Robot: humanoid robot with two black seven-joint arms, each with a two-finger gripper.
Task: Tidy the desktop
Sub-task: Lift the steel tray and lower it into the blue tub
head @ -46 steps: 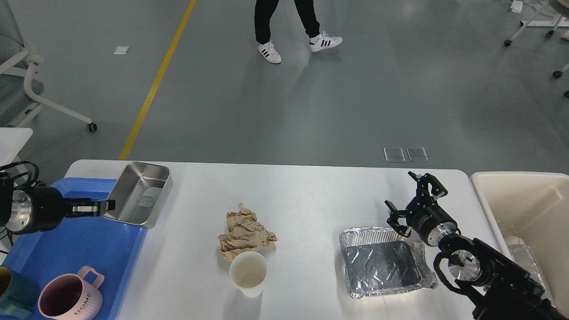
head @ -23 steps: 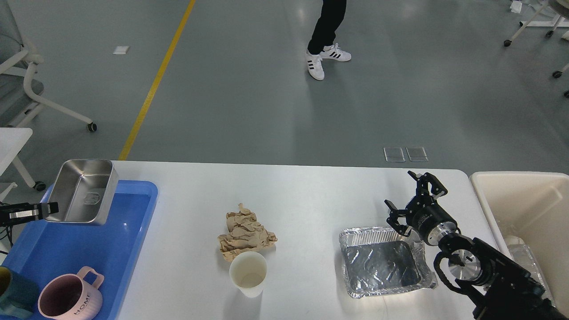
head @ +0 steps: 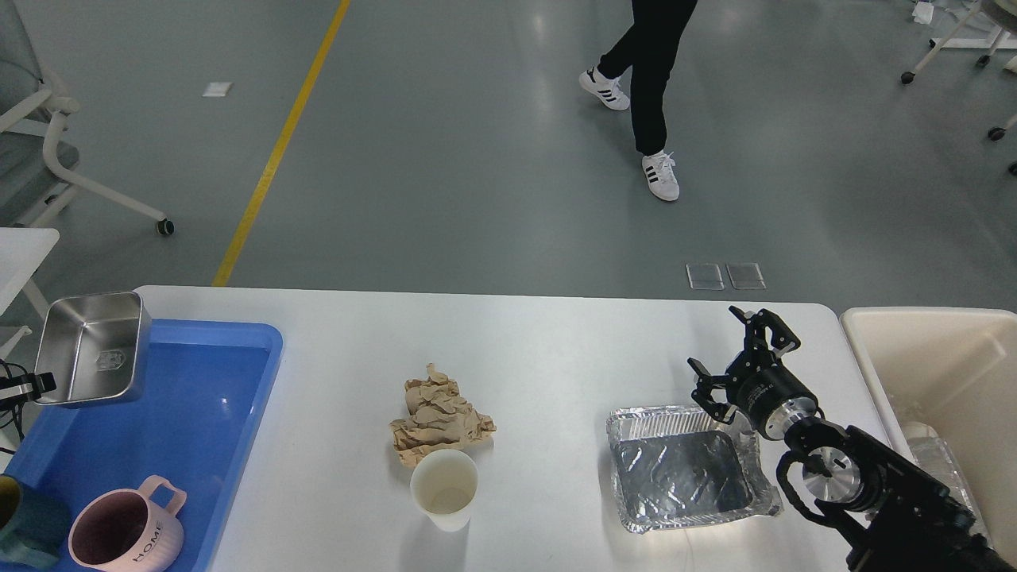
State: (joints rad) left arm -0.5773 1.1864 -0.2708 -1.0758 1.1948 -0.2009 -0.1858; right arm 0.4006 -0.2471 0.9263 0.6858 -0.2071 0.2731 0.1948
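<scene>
A large white desktop (head: 556, 349) fills the lower view. At its left edge sits a blue tray (head: 199, 413) holding a pink mug (head: 119, 532) and a dark teal cup (head: 20, 528), apparently gathered dishes. Above the tray's far left corner, the left gripper (head: 32, 385) pinches the rim of an empty steel container (head: 91, 349), tilted and raised, likely for placing in the tray. Mid-bench near the front edge lie crumpled brown paper (head: 437, 421) and an empty white paper cup (head: 443, 486), just touching. Toward the right edge rests an empty foil tray (head: 687, 469); the right gripper (head: 743, 361) hovers at its far corner, fingers spread, holding nothing. Beyond the right edge stands a cream bin (head: 929, 349), probably for rubbish, with something clear inside.
</scene>
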